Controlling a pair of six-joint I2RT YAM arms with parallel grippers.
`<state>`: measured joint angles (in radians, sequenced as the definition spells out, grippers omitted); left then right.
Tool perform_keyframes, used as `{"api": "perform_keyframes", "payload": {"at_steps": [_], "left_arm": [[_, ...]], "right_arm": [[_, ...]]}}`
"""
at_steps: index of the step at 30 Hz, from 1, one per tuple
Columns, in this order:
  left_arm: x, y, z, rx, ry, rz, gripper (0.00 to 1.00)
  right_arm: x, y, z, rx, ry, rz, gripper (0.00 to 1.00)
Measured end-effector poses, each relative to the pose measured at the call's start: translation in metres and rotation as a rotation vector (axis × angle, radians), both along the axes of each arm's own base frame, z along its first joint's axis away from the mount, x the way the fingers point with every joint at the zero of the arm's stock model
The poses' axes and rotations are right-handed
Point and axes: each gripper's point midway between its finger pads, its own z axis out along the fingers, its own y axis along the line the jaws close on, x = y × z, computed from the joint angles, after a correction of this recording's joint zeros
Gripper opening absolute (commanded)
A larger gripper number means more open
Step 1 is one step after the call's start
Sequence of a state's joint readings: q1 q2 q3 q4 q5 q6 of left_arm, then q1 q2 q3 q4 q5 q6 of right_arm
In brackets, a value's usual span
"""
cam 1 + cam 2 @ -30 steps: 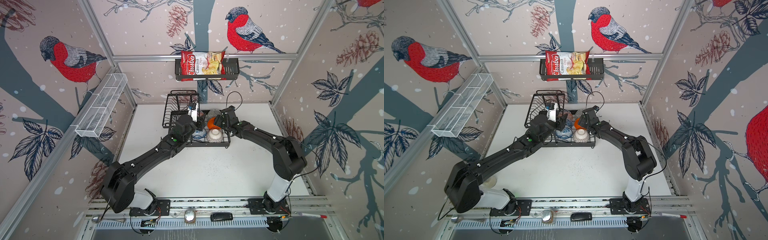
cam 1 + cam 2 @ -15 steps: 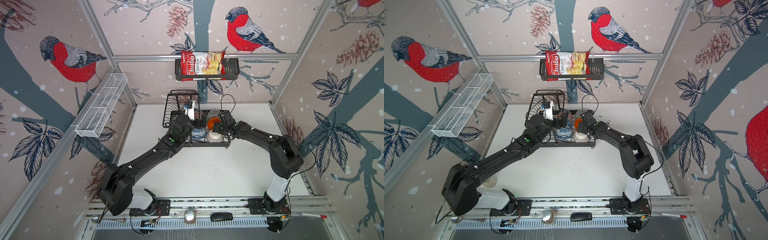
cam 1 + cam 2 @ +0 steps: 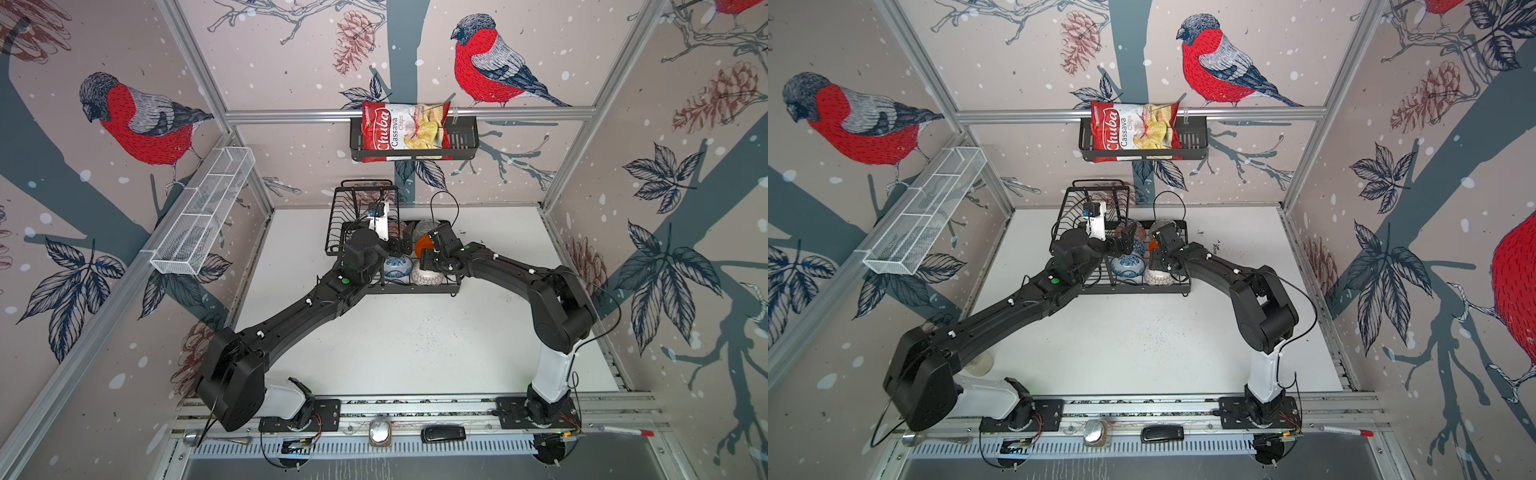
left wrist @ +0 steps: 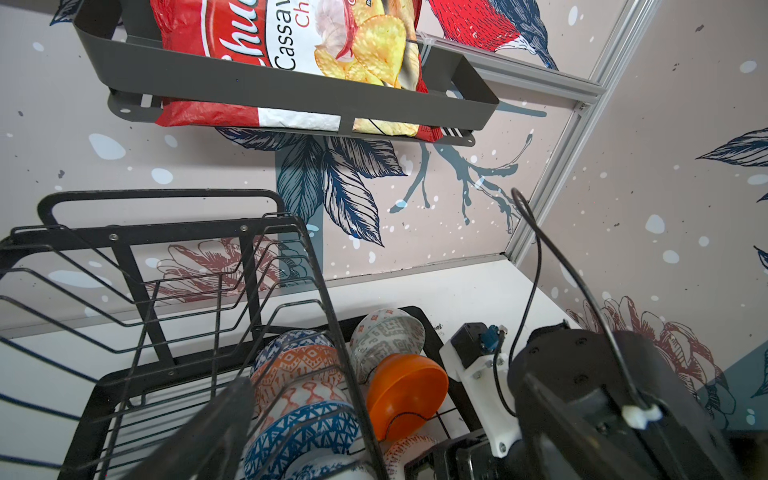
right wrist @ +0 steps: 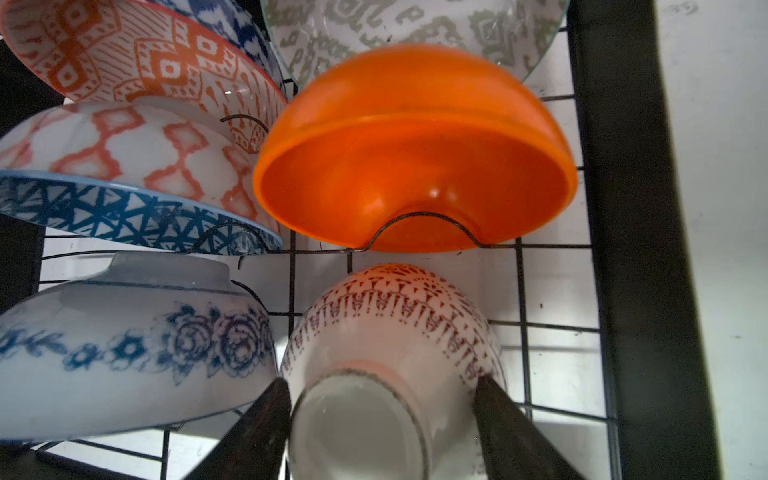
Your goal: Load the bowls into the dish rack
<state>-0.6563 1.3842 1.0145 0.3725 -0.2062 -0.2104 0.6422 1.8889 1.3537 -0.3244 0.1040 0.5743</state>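
top view: a black wire dish rack (image 3: 415, 291) sits at the 12 o'clock edge of the tabletop (image 3: 415, 353), with the bowls standing inside it. the right end effector (image 5: 381, 381) is part open around the white lattice bowl (image 5: 395, 332), foot up, at the rack's 5 o'clock corner. the blue floral bowl (image 5: 133, 345) is just beside it at 9 o'clock. the orange bowl (image 5: 415, 166) is at 12, with a wavy wire crossing its rim. the left end effector (image 3: 1128, 239) hangs released above the patterned bowls, and the raised upper tier (image 4: 187, 291) crowds it. a chips bag (image 3: 405, 131) fills a wall basket (image 3: 465, 145) at 12 o'clock, and a white mesh shelf (image 3: 203, 216) is at 10.
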Motion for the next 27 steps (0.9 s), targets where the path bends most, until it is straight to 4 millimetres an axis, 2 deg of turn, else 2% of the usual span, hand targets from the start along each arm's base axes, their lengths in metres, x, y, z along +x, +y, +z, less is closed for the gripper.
{"api": "perform_keyframes", "payload": {"at_steps": [10,18,27], "left_arm": [[0.001,0.002,0.0,0.0,0.001,0.005,0.98],[0.001,0.002,-0.001,0.0,0.003,0.005,0.98],[0.002,0.001,-0.002,0.0,0.004,0.005,0.98]], "right_arm": [[-0.002,0.003,0.001,-0.064,-0.006,0.014,0.64],[-0.014,0.008,0.01,-0.075,-0.003,0.043,0.65],[-0.013,0.006,0.001,-0.137,0.002,0.047,0.65]]}}
